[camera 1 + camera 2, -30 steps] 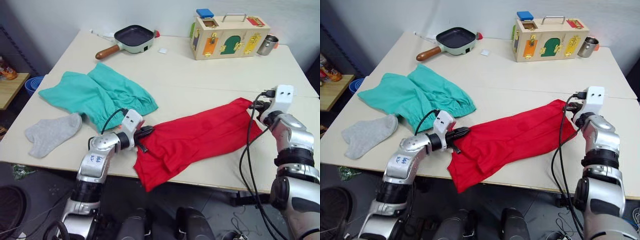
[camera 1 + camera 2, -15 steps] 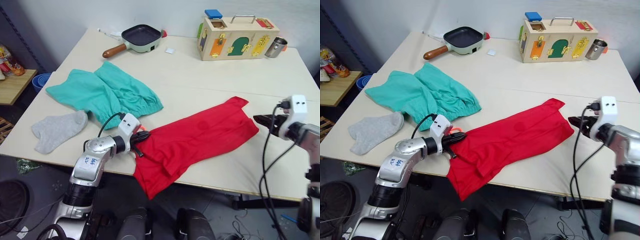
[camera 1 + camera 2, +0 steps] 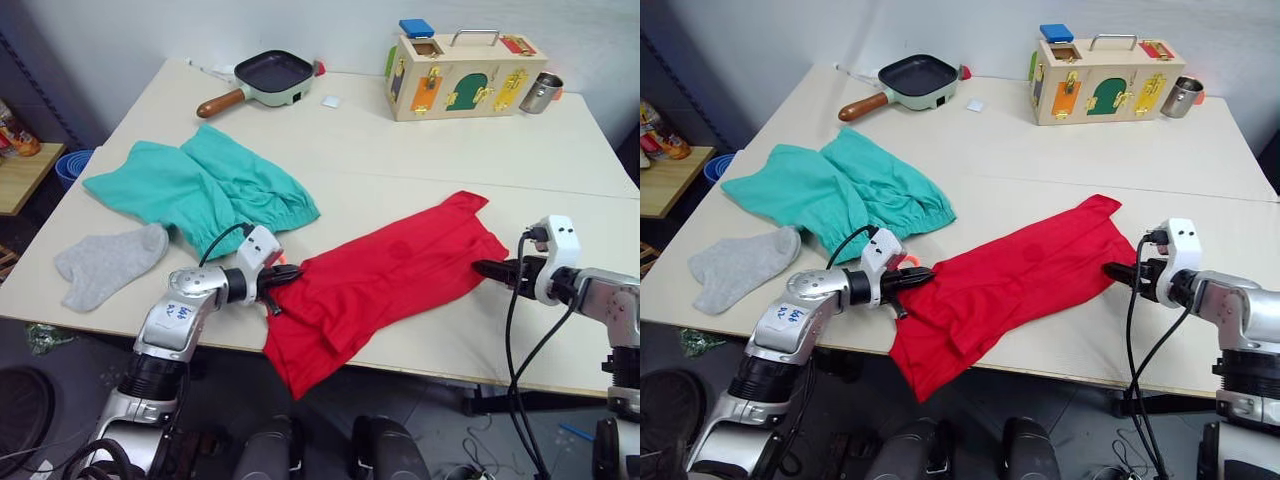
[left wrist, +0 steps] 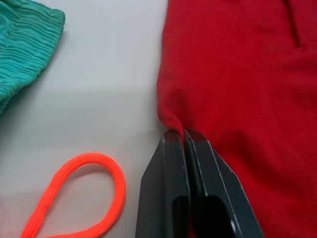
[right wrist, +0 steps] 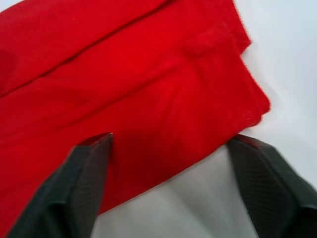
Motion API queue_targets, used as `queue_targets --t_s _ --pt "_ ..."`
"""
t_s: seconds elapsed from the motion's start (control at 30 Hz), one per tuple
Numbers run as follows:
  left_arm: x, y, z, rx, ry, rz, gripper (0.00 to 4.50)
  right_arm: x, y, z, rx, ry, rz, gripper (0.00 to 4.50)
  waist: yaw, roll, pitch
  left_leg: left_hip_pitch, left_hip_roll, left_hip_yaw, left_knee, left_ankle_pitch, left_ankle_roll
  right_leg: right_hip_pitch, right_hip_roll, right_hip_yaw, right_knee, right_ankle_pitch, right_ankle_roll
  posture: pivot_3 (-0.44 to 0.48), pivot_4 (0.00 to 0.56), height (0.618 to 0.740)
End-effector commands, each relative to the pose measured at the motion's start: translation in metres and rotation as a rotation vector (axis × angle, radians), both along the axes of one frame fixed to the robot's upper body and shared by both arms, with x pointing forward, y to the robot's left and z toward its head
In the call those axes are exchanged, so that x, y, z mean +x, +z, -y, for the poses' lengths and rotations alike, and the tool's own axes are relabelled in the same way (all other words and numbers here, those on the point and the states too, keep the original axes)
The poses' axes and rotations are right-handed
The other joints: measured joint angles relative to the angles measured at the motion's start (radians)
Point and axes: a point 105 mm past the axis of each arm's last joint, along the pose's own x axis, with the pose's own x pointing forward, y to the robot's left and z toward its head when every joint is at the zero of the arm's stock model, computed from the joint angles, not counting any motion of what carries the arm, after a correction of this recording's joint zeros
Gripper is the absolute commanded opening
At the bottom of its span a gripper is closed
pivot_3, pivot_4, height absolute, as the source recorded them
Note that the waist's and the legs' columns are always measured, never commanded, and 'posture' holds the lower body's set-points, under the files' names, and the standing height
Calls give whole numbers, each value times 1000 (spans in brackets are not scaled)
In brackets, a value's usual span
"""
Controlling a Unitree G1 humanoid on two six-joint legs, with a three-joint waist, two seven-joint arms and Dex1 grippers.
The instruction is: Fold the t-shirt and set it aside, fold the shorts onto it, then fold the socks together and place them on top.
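Pale beige counter (image 3: pixel 400 140) against a white wall, and the bright red short-sleeved t-shirt (image 3: pixel 390 275) lies stretched in a long diagonal band across the near half, its lower end spilling over the near edge. The left hand (image 3: pixel 283 281) has its two black fingers clamped tight on a pinch of that red cloth at the shirt's left end, an orange drawstring loop (image 4: pixel 84 193) lying on the counter just beside it. The right hand (image 3: pixel 1118 272), fingers spread wide apart, sits at the shirt's right end, near the right edge, gripping nothing. The teal-green cloth shorts (image 3: pixel 200 190) are bunched toward the left side, and a pair of light grey knit socks (image 3: pixel 105 265) rests near the left near corner. Along the far edge: a dark frying pan with a wooden handle (image 3: pixel 262 78), a wooden latch box (image 3: pixel 465 75) and a metal cup (image 3: pixel 540 92).
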Motion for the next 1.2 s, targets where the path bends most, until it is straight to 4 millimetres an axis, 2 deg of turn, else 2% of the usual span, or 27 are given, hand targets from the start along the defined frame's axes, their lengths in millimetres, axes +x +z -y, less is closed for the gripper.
queue_targets --t_s 0.03,0.07,0.1,0.13,0.17,0.3,0.4,0.6,0.8,0.97,1.1,1.2 --pt "-4 8 1 -9 -24 27 0 13 -3 -11 -6 24 31 2004 -3 0 0 0 0 0 0 0 0 0 0 0 0 0 0 0 150 740" --pt "-5 8 1 -10 -23 27 0 16 -2 -13 -9 28 42 1638 -3 0 0 0 0 0 0 0 0 0 0 0 0 0 0 0 150 740" --pt "-6 7 0 -17 -12 24 0 24 2 -15 -36 38 67 1638 -2 0 0 0 0 0 0 0 0 0 0 0 0 0 0 0 150 740" --pt "-8 6 0 -22 -6 21 0 29 6 -16 -46 47 89 1289 -4 0 0 0 0 0 0 0 0 0 0 0 0 0 0 0 150 740" --pt "-9 7 1 -25 -4 21 0 34 10 -16 -53 52 110 1176 -7 0 0 0 0 1 0 0 0 0 0 1 0 0 0 0 150 740" --pt "-14 19 9 -92 19 15 0 52 20 -7 -95 20 175 16 -4 0 0 0 0 1 0 0 0 -1 0 1 1 0 0 0 150 740" --pt "-22 18 18 -116 12 -14 0 70 30 2 -127 -38 234 16 2 0 0 0 0 1 0 0 0 0 0 1 0 0 0 0 150 740" --pt "-30 12 36 -168 34 -45 0 93 49 5 -210 -93 327 16 2 0 0 -1 0 0 0 0 0 0 1 0 0 0 0 0 150 740" --pt "-31 6 65 -162 -33 -55 0 101 55 2 -255 -102 360 16 3 0 0 -1 0 1 0 0 0 0 1 0 0 0 0 0 150 740" --pt "-29 2 65 -139 -45 -67 0 101 54 -2 -208 -68 334 16 1 0 0 -1 0 1 0 0 0 0 2 0 0 0 0 0 150 740" --pt "-21 8 42 -68 7 -15 951 87 54 7 -244 47 275 1102 1 1 0 -1 0 1 0 0 0 0 2 1 0 0 0 0 150 740" --pt "-21 36 21 -83 -41 35 1891 65 71 31 -213 106 265 2100 8 2 1 -2 0 0 0 0 0 -1 1 0 -1 0 0 0 150 740"
